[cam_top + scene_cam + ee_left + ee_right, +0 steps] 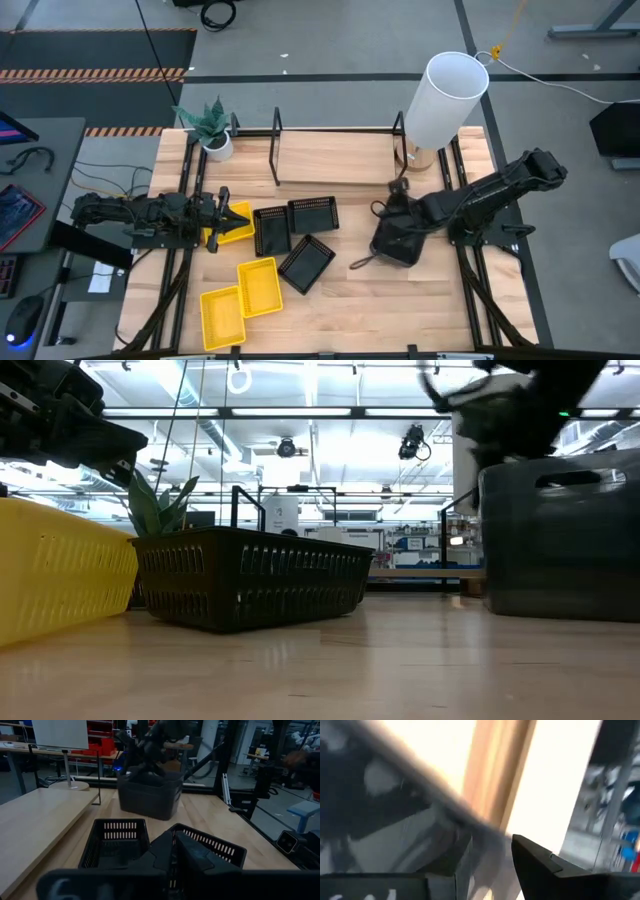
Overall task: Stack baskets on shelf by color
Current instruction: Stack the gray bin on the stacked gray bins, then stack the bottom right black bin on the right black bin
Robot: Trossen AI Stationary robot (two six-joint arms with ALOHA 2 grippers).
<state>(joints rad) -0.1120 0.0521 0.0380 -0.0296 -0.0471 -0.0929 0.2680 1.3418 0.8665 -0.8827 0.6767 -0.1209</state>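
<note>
Right gripper [398, 212], centre-right, fingers part open near dark grey rounded plastic basket [396, 243] rim; lifting level advisable. Left gripper [222, 222] finger state: cannot tell.

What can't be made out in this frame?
- Grey basket, high view: right gripper partly covers it; inside unclear.
- Yellow basket at left gripper: grip hidden by arm.
- Right wrist view: motion blur, contents unreadable.
- Low view: shelf hidden behind black basket.

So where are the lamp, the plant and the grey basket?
lamp [446, 98], high view, on its white shade.
plant [207, 122], high view, on its leaves.
grey basket [560, 540], low view, on its side wall.
</note>
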